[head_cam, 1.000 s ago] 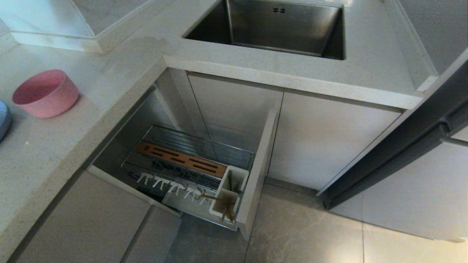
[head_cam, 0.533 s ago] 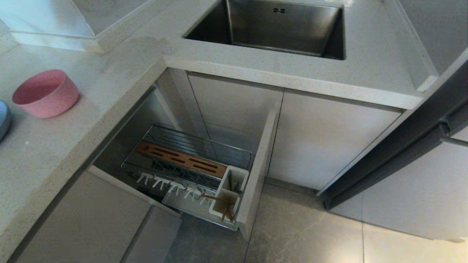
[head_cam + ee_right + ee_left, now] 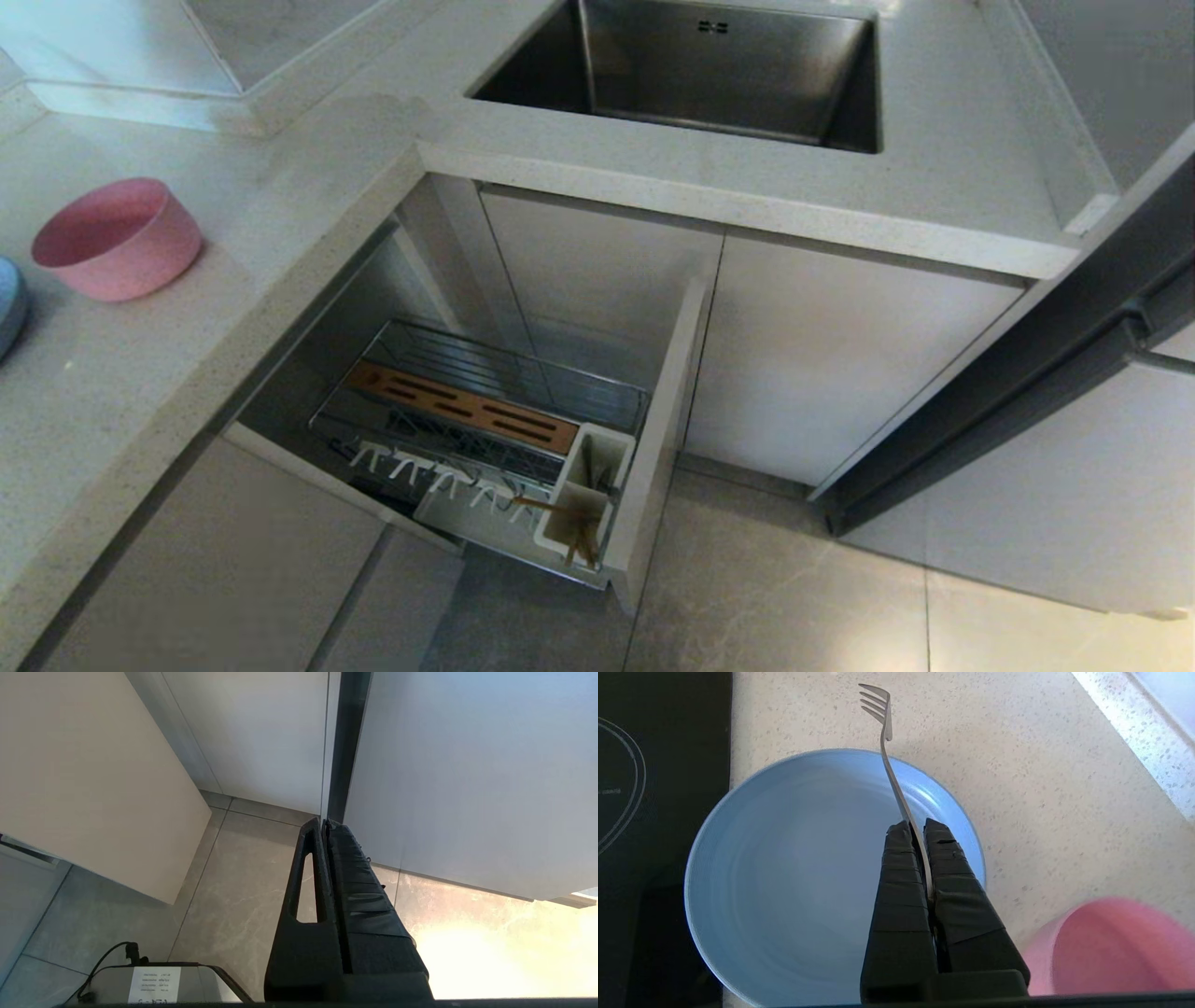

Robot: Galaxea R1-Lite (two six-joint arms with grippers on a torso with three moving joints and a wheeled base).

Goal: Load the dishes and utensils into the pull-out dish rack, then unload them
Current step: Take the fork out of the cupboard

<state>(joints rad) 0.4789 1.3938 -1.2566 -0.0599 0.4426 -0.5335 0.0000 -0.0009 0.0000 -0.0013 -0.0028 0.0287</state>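
Head view, three successive instants: no displacement discernible. Identical framing throughout; pink bowl (image 3: 117, 238) and blue plate (image 3: 7, 308) edge on the counter, pull-out dish rack (image 3: 485, 420) drawn out, chopsticks (image 3: 581, 541) in the white utensil cup (image 3: 569, 471), all at matching positions. Left gripper (image 3: 915, 828), clamped on a fork (image 3: 889, 760) above the plate, shown in the wrist view only, without an earlier counterpart for comparison.

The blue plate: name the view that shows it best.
The left wrist view: nearly the whole blue plate lies below the left hand. The head view catches only a sliver at its left edge; the right wrist view shows none.
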